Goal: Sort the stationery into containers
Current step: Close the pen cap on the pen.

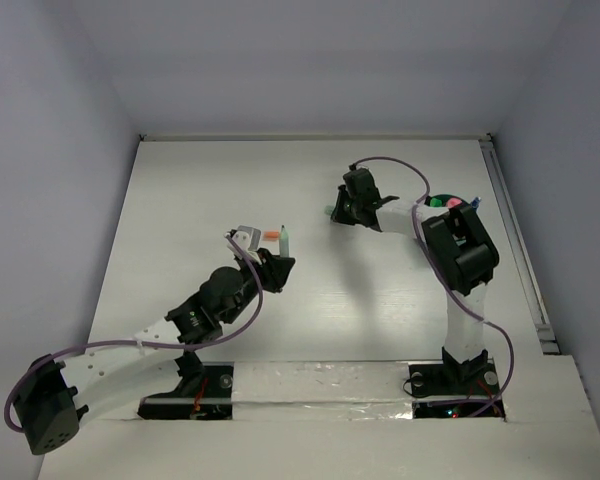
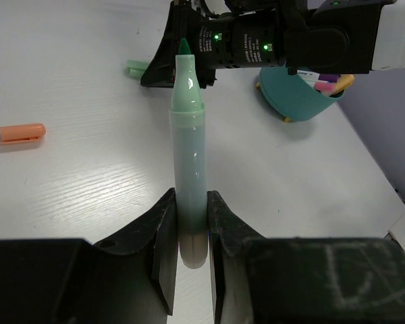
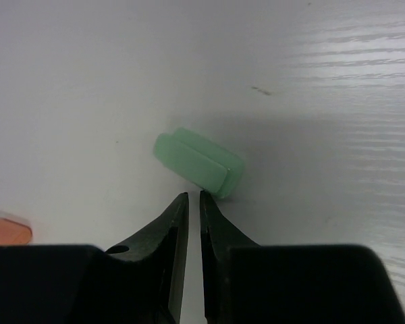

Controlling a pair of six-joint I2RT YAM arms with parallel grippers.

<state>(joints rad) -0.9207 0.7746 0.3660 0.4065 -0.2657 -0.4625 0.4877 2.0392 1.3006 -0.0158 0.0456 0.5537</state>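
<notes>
My left gripper [image 2: 191, 209] is shut on the lower barrel of an uncapped pale-green marker [image 2: 189, 155], whose tip points away from me; in the top view the marker [image 1: 286, 240] sticks out past the gripper [image 1: 273, 262]. A green cap [image 3: 199, 163] lies flat on the table just beyond my right gripper [image 3: 194, 197], whose jaws stand almost together with nothing between them. An orange cap [image 2: 21, 133] lies left of the marker. The teal tub [image 2: 297, 98], with stationery inside, stands at the right, partly hidden behind the right arm.
The right arm's black wrist [image 2: 270, 40] hangs over the table between the green cap [image 2: 136, 67] and the tub [image 1: 442, 203]. White walls close the table at the back and sides. A rail [image 1: 515, 240] runs along the right edge.
</notes>
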